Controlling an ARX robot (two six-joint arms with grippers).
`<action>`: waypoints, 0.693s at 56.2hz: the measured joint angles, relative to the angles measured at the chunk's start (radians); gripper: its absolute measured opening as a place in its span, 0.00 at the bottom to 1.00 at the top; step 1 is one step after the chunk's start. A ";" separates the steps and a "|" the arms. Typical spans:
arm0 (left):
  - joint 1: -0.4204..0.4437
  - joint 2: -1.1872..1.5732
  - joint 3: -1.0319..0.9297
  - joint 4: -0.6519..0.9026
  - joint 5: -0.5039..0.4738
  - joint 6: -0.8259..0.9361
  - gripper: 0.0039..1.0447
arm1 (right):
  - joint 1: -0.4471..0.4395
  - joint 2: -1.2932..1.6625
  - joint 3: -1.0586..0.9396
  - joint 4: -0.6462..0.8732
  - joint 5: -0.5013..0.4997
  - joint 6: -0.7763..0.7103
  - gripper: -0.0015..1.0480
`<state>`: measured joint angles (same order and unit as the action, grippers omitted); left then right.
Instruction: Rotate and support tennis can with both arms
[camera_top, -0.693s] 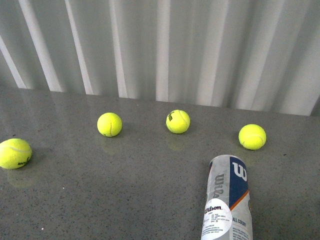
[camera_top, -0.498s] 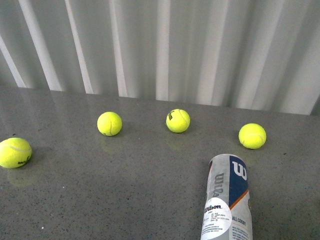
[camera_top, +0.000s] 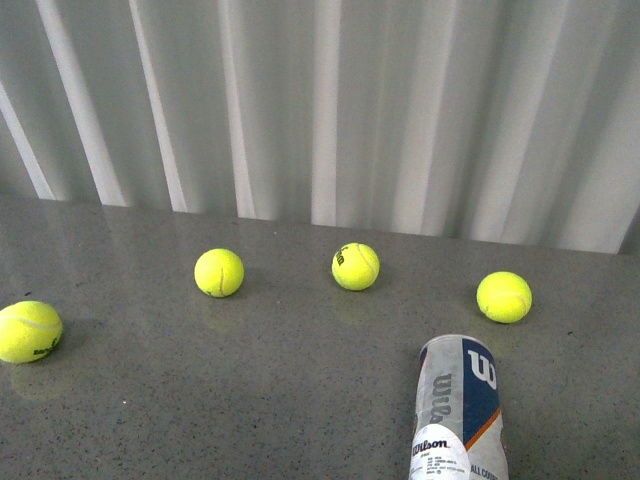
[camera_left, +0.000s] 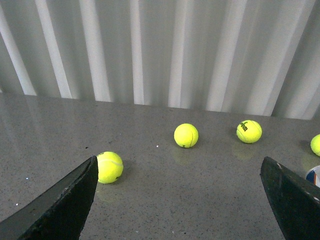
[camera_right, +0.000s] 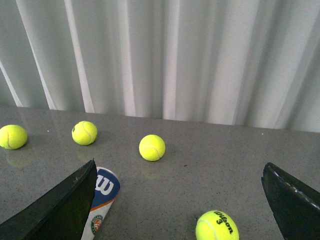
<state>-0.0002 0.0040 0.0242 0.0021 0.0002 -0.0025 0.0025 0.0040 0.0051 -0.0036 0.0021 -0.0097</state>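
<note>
The tennis can (camera_top: 460, 410) is lying on its side on the grey table (camera_top: 300, 400), low and to the right in the front view. Its round end is pointing toward the white curtain (camera_top: 320, 100), and its near part is running out of the picture. Its label is showing a navy panel with a white W, an orange stripe and a white round sticker. Four yellow balls are sitting apart from it: the far-left ball (camera_top: 30, 331) is resting alone near the table's left side, and the second ball (camera_top: 219, 272), the middle ball (camera_top: 355, 266) and the right ball (camera_top: 504, 296) are forming a loose row nearer the curtain. The right ball is lying closest to the can, but not touching it. Neither arm is showing in the front view. In the left wrist view the left claw (camera_left: 178, 160) is standing wide open, its two black fingers (camera_left: 60, 205) holding nothing – only a sliver of the can is appearing at the picture's edge. The right claw (camera_right: 179, 164) is spread wide too and gripping nothing – the can's end is peeking out from behind one finger, and a fifth ball (camera_right: 217, 226), printed with a 3, is lying on the table between the fingers.
</note>
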 joint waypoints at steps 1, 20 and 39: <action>0.000 0.000 0.000 0.000 0.000 0.000 0.94 | 0.000 0.000 0.000 0.000 0.000 0.000 0.93; 0.000 0.000 0.000 0.000 0.001 0.000 0.94 | -0.024 0.455 0.370 -0.170 0.016 0.158 0.93; 0.000 -0.001 0.000 0.000 0.000 0.000 0.94 | 0.072 1.354 0.892 -0.119 0.122 0.559 0.93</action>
<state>-0.0002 0.0032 0.0242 0.0021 -0.0002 -0.0021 0.0746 1.3582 0.8970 -0.1226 0.1242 0.5495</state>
